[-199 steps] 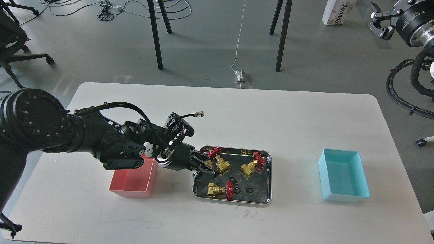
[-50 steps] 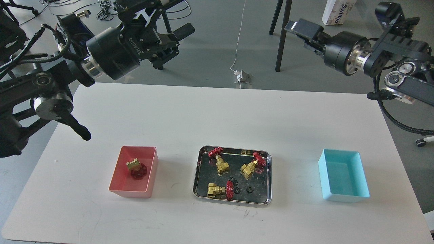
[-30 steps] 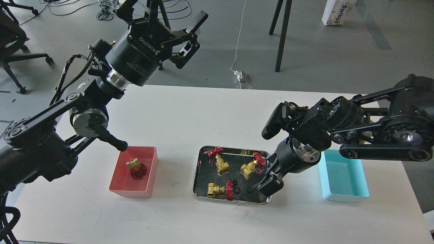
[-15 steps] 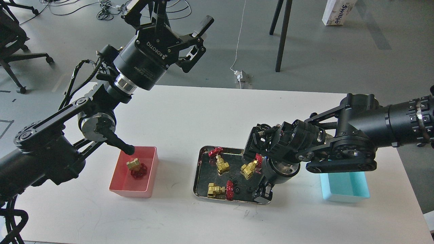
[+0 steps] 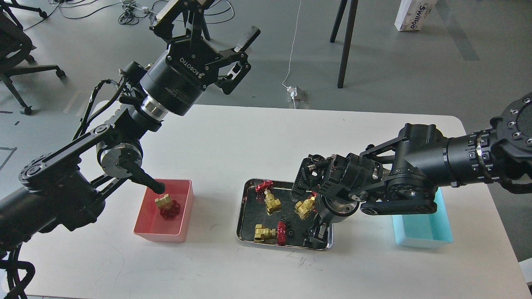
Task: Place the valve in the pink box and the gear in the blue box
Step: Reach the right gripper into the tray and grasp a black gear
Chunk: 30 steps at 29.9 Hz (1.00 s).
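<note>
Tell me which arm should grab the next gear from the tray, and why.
Right. The right gripper is already down in the steel tray, beside the gears and near the blue box. The left gripper is raised, open, far behind the pink box.

The right end effector (image 5: 315, 233) is reaching into the steel tray (image 5: 242, 216) near the counter's (image 5: 232, 137) middle, while the left end effector (image 5: 226, 50) is hanging spread wide above its far-left corner.
</note>
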Available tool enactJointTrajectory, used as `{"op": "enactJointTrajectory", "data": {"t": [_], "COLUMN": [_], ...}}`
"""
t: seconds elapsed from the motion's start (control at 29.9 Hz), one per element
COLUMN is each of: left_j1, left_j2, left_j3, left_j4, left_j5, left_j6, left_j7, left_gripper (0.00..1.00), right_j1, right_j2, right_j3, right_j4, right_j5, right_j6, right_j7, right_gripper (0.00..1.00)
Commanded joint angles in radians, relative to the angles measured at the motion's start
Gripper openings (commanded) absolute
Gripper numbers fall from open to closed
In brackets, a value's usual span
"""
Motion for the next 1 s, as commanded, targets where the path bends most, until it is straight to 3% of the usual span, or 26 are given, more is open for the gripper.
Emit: {"op": "enactJointTrajectory", "data": {"t": [0.0,0.8,0.97], "left_j1": [0.01,0.034,0.037], "left_j2": [0.001,0.001,-0.001], "left_j3": [-0.001,-0.001,-0.001], "left_j4": [0.001,0.01,0.015], "left_j5": [0.001,0.003,0.003], "left_j6": [0.0,-0.003,-0.003], "left_j7": [0.0,0.0,0.0], "left_gripper": [0.82,0.82,0.82], "right_j1": [-0.015,-0.091,-0.095], "right_j2": [0.012,0.076,0.076], "right_j3": [0.0,0.002,-0.006], "right_j4": [0.0,-0.089,-0.091], "right_j5": [0.003,0.003,0.002], "right_j6": [0.0,-0.007,-0.006], "right_j7": [0.001,0.0,0.0], "right_gripper": [0.63,0.61,0.55]}}
